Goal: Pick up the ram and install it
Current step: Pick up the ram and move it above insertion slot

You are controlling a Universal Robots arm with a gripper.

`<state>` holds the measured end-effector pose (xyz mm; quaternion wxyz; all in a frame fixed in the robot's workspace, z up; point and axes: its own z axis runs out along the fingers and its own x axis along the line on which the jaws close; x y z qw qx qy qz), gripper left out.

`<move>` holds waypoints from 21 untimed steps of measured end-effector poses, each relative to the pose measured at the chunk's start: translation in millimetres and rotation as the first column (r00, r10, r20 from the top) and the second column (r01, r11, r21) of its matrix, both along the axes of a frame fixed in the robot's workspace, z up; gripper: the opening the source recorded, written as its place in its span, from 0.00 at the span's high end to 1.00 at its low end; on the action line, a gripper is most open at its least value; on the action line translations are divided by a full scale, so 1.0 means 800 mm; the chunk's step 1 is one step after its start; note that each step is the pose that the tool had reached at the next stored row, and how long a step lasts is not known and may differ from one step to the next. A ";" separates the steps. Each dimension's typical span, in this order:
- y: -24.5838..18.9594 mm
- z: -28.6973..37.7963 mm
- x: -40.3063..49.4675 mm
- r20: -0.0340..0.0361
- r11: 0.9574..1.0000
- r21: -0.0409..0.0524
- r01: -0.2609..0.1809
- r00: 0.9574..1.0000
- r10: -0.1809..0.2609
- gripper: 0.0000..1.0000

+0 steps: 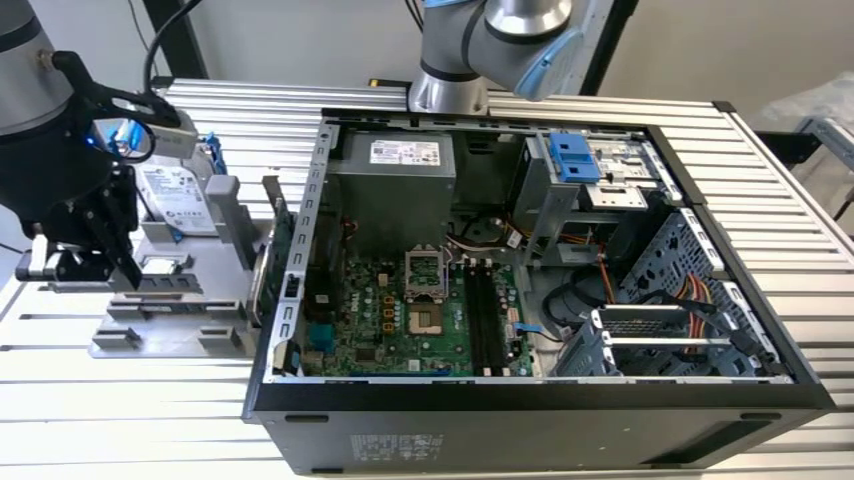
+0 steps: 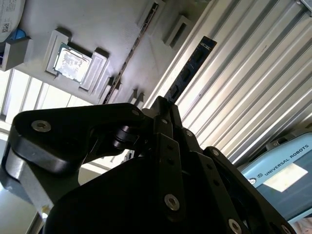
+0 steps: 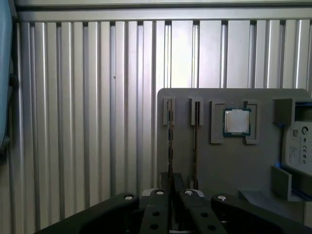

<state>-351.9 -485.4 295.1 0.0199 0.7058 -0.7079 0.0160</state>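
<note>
Ram (image 2: 192, 66) pinched edge-on in closed claw (image 2: 163, 105), at grey holder (image 3: 234, 165)

Exterior view: elevated, oblique, over the computer case (image 1: 534, 400) and parts holder (image 1: 160, 335). Both wrist views look closely past the gripper (image 3: 170, 195), sharing the holder's processor (image 3: 237, 121).

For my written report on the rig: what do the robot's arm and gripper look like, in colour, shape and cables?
The gripper is matte black, built of jointed links with round silver screw heads. The grey cylindrical arm segment above it carries a black cable. Another arm joint is silver with a light-blue cap.
</note>
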 end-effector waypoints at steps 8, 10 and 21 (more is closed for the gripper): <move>0.0000 0.0033 0.000 0.000 1.000 0.000 0.000 1.000 0.000 1.00; 0.0000 0.0043 0.000 0.000 1.000 0.000 0.000 1.000 0.000 1.00; 0.0000 0.0079 0.000 0.000 1.000 0.000 0.000 1.000 0.000 1.00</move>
